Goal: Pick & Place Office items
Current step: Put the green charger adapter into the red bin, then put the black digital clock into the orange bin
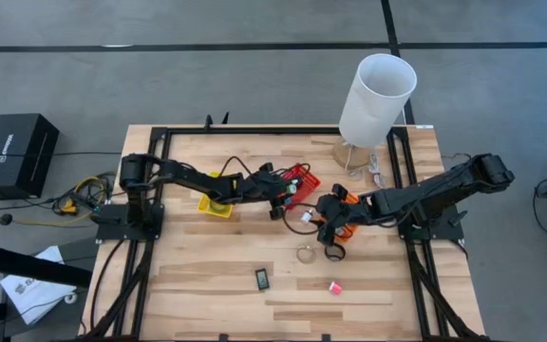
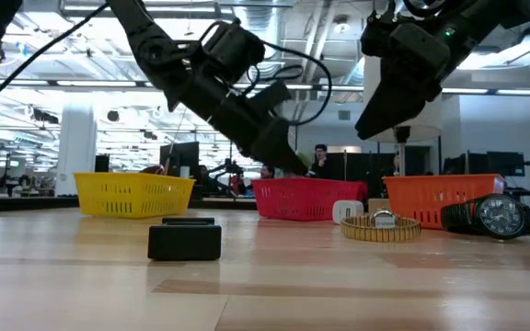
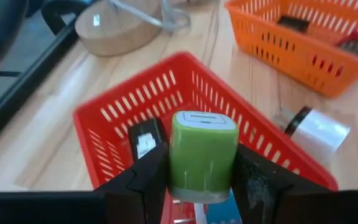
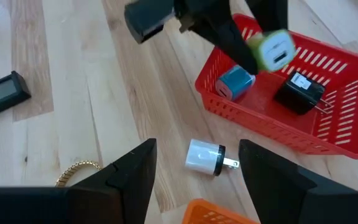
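Observation:
My left gripper (image 3: 202, 177) is shut on a green charger cube (image 3: 204, 149) and hangs over the red mesh basket (image 3: 123, 106). A black charger (image 3: 145, 140) and a blue one (image 4: 235, 82) lie inside that basket. My right gripper (image 4: 197, 180) is open and hovers above a white plug charger (image 4: 207, 157), which lies on its side on the table between the red basket and the orange basket (image 1: 351, 217). A gold watch band (image 1: 306, 254), a black watch (image 1: 334, 251), a small black block (image 1: 262, 278) and a pink bit (image 1: 334, 287) lie on the near half of the table. My left gripper pinches the green charger cube by its two opposite side faces (image 3: 178, 165), one finger on each. The fingers (image 3: 148, 174) come slanting down from the table's left. The cube is lifted clear above the red basket, with its slotted end face (image 3: 204, 119) pointing away from the wrist.
A yellow mesh basket (image 1: 215, 196) sits under my left arm. The tall white cylinder (image 1: 376, 98) stands on a wooden base at the far right edge. Small dark items lie in the orange basket (image 3: 303, 37). Bare wood shows at the near left of the table (image 1: 198, 275).

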Robot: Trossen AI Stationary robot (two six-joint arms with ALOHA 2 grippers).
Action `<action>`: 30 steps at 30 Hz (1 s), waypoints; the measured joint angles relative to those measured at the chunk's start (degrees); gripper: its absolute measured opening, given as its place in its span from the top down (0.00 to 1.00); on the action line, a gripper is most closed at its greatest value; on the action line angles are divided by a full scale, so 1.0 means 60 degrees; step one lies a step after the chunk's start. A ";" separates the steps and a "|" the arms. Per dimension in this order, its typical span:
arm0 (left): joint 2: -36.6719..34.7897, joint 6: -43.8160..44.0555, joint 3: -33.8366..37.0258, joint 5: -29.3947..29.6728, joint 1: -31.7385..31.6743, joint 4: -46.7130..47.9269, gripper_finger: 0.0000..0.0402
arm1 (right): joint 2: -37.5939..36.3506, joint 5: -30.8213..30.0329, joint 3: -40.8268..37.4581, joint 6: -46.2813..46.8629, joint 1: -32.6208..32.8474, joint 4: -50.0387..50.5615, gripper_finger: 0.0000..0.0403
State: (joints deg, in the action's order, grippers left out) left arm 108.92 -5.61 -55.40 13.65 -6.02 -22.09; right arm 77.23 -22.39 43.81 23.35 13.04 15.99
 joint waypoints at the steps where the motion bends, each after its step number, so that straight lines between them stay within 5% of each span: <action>1: 0.0054 -0.0020 0.0000 0.0000 -0.0020 0.0011 0.63 | 0.0000 0.0003 0.0000 0.0000 0.0004 0.0000 0.46; 20: -0.0028 0.0052 -0.0009 0.0004 -0.0292 0.0126 0.46 | 0.0000 0.0004 0.0000 0.0017 0.0004 0.0015 0.46; 30: -0.3163 0.0085 -0.0004 -0.0007 0.0839 0.3486 0.49 | 0.0000 0.0003 0.0000 0.0269 0.0024 -0.0073 0.46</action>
State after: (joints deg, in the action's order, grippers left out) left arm 89.94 -5.10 -55.42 13.61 -0.99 -1.17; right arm 77.23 -22.38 43.81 24.97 13.19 15.55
